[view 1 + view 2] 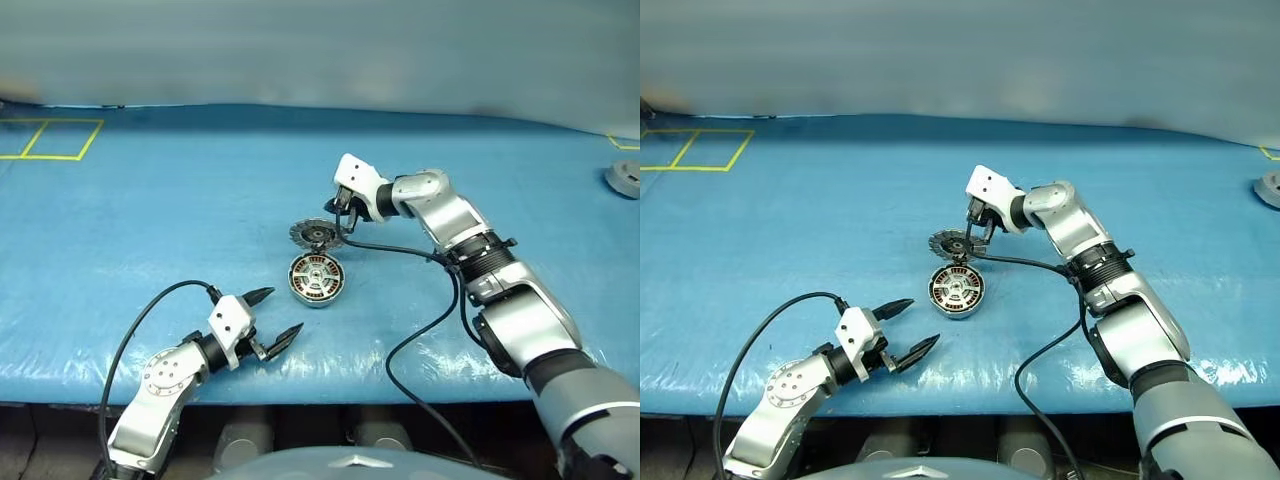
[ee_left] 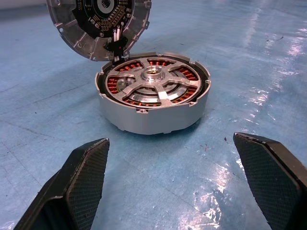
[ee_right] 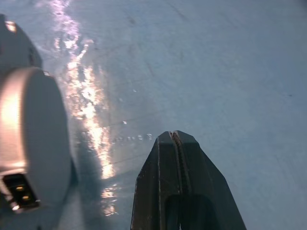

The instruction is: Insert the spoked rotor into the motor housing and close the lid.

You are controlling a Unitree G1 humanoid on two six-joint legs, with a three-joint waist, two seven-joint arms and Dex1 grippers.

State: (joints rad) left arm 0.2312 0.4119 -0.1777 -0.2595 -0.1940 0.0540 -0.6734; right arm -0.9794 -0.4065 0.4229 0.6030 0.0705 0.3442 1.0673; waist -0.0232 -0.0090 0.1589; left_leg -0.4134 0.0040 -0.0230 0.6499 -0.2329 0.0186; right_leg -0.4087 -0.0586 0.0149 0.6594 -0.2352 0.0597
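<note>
1. Blue sheeting covers the bench [image 1: 150, 200], and near its middle sits the motor housing [image 1: 317, 279], open side up
2. Inside the housing, the left wrist view shows the spoked rotor [image 2: 156, 84] already seated over the copper windings, its hub centred; the insertion step looks done
3. The lid [image 1: 315, 235] stands tilted just behind the housing, propped on edge with its ribbed, wired face towards the housing and short wires joining the two
4. The right end effector [image 1: 343, 212] is beside the raised lid with its fingers pressed together, gripping nothing; I cannot tell whether it touches the lid
5. The left end effector [image 1: 268, 320] hovers near the bench's front edge with its fingers spread wide, empty, aimed at the housing
6. Closing appears to be the step in hand: the next move calls for tipping the lid forward and down so that it lands squarely on the housing rim, without pinching the wires
</note>
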